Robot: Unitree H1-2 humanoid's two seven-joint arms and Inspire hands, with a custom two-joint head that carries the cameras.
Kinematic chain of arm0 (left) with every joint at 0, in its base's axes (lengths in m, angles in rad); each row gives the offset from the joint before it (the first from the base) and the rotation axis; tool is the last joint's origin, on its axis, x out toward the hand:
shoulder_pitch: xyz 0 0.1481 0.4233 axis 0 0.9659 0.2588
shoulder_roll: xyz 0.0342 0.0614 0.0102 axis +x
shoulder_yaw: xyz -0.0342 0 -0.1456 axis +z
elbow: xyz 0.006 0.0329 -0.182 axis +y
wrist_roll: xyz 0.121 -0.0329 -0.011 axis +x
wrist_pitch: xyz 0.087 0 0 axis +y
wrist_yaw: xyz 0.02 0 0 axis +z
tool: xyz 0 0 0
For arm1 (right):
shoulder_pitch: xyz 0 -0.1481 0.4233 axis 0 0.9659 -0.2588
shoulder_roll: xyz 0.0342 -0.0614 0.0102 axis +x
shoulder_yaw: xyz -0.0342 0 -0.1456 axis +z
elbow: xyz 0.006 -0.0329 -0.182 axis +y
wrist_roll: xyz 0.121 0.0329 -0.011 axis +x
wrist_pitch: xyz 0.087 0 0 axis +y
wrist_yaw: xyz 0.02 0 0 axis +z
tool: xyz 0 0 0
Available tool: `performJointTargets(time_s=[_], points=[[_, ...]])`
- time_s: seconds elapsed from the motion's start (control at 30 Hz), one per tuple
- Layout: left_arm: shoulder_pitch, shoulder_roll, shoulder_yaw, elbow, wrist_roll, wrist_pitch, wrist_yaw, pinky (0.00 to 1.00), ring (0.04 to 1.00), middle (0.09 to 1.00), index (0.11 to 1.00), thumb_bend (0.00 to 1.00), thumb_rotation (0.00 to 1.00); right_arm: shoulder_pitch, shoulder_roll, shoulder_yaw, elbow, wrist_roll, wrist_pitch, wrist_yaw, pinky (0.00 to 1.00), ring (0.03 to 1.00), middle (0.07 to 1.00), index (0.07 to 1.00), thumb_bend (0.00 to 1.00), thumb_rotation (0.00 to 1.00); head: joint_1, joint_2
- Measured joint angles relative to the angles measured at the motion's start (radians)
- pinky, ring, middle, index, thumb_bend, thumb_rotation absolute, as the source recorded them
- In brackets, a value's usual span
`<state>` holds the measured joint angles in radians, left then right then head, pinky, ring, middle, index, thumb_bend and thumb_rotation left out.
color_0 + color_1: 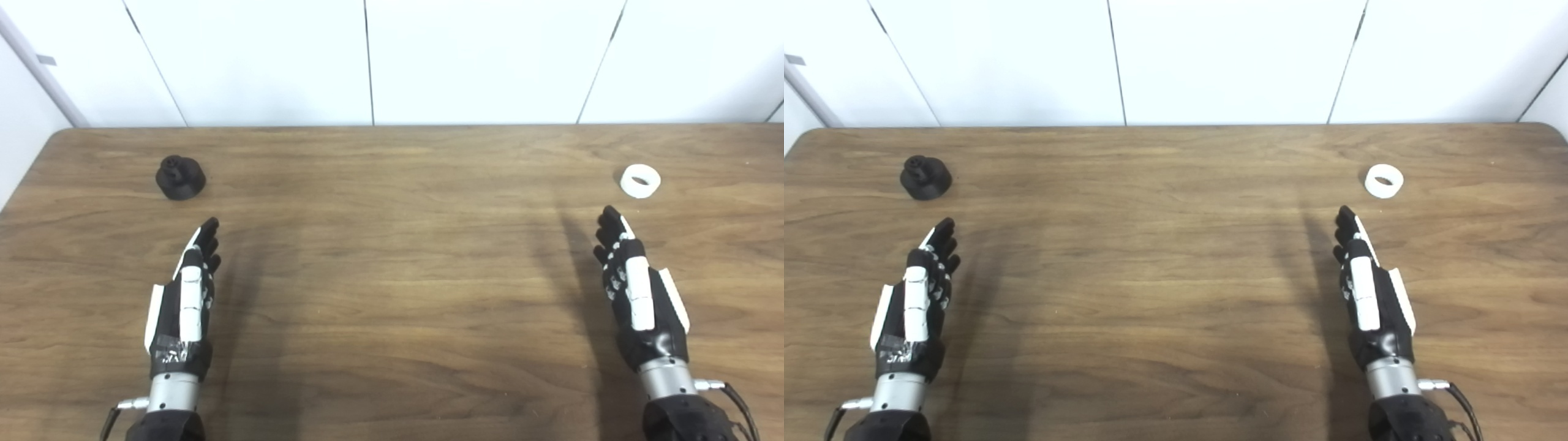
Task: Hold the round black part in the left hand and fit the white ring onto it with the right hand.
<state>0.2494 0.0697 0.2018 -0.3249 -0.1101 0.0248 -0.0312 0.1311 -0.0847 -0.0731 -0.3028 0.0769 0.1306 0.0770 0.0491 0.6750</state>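
The round black part stands on the wooden table at the far left, with a small knob on top. The white ring lies flat at the far right. My left hand is open and empty, fingers straight, a short way in front of the black part. My right hand is open and empty, fingers straight, its tips a little in front and left of the ring. Neither hand touches anything.
A white panelled wall runs along the table's far edge. The table's left corner is rounded. Bare wood lies between the two hands.
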Motion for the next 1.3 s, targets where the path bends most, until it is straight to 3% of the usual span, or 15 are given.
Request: performJointTargets(time_s=[0.5,0.77,0.9,0.93,1.03,1.1,1.3], points=[[0.001,0.001,0.008,0.0,0.0,0.0,-0.01,1.0,1.0,0.993,0.948,0.52,0.96,0.0,-0.001,0.0,0.0,-0.011,-0.003,-0.009,1.0,1.0,1.0,0.975,0.6,1.0,0.002,-0.005],[0.001,-0.005,-0.014,0.001,0.03,-0.018,-0.009,1.0,1.0,0.982,0.944,0.5,0.95,0.004,-0.006,-0.017,0.001,0.008,-0.005,0.005,1.0,1.0,1.0,0.976,0.56,1.0,0.109,-0.026],[-0.001,-0.009,-0.037,0.006,0.044,-0.042,-0.007,1.0,1.0,0.989,0.954,0.53,0.93,0.004,-0.022,-0.03,0.008,0.025,-0.016,0.023,1.0,1.0,1.0,0.984,0.58,1.0,0.173,-0.052],[-0.001,-0.01,-0.043,0.008,0.047,-0.042,-0.006,1.0,1.0,0.989,0.953,0.52,0.93,0.005,-0.027,-0.033,0.011,0.028,-0.016,0.027,1.0,1.0,1.0,0.988,0.58,1.0,0.223,-0.075],[-0.002,-0.015,-0.059,0.02,0.066,-0.053,0.009,1.0,0.993,0.969,0.929,0.46,0.88,0.008,-0.04,-0.036,0.019,0.03,-0.016,0.032,1.0,1.0,1.0,0.992,0.57,1.0,0.265,-0.101],[-0.002,-0.017,-0.067,0.037,0.073,-0.075,0.021,1.0,0.986,0.958,0.917,0.46,0.84,0.007,-0.04,-0.038,0.022,0.031,-0.015,0.033,1.0,1.0,1.0,0.995,0.56,1.0,0.281,-0.11],[-0.003,-0.019,-0.098,0.054,0.104,-0.11,0.034,1.0,0.998,0.971,0.931,0.5,0.87,0.007,-0.04,-0.037,0.024,0.039,-0.014,0.051,1.0,1.0,1.0,1.0,0.54,1.0,0.314,-0.135]])
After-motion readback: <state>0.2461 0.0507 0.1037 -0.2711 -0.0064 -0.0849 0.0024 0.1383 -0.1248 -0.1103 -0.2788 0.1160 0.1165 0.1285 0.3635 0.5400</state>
